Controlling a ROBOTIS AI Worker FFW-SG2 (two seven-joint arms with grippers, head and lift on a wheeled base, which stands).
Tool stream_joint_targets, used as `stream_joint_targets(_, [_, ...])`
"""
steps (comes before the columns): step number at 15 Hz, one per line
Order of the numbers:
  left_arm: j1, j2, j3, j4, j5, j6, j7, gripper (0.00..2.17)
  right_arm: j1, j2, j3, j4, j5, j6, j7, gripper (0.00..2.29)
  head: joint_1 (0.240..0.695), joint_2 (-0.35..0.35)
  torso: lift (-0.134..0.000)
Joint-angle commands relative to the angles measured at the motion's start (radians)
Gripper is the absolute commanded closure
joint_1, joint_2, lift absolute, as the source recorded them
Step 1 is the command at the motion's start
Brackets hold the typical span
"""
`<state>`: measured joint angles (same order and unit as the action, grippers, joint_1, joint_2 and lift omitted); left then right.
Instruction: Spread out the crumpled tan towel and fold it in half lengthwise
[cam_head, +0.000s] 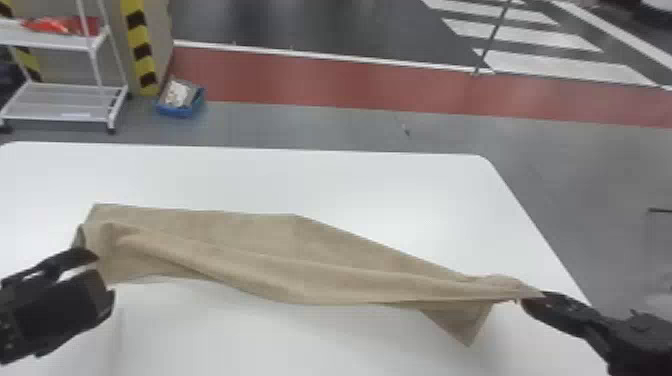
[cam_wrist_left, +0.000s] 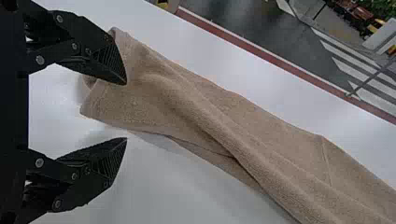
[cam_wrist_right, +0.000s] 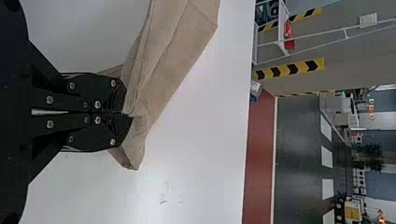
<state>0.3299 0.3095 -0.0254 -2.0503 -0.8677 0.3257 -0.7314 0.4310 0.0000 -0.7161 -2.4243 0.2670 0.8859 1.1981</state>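
1. Right gripper (cam_wrist_right: 127, 113), at 4 o'clock in the head view, is clenched on a pinch of one towel end.
2. Left gripper (cam_wrist_left: 126, 111), at 8 o'clock, has its fingers spread beside the other end, grasping nothing; whether one finger touches cloth, I cannot tell.
3. Tan towel (cam_head: 300, 250) stretches between 9 and 4 o'clock over the white table (cam_head: 350, 175), rumpled lengthwise, with a loose corner (cam_head: 469, 332) hanging toward 5 o'clock.
4. I judge it light, limp and soft, neither fragile nor slippery; its folds could bunch. I'd pinch a single layer at the left end's corner, then pull gently.
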Motion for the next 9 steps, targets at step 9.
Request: stream_joint_targets(9, [-0.048,0.045,-0.022,0.051,-0.054,0.005,-0.043,0.73,0.0,0.001,-0.01,0.008,-0.003,0.0,-0.002,2.0,0.695,-0.173,-0.124])
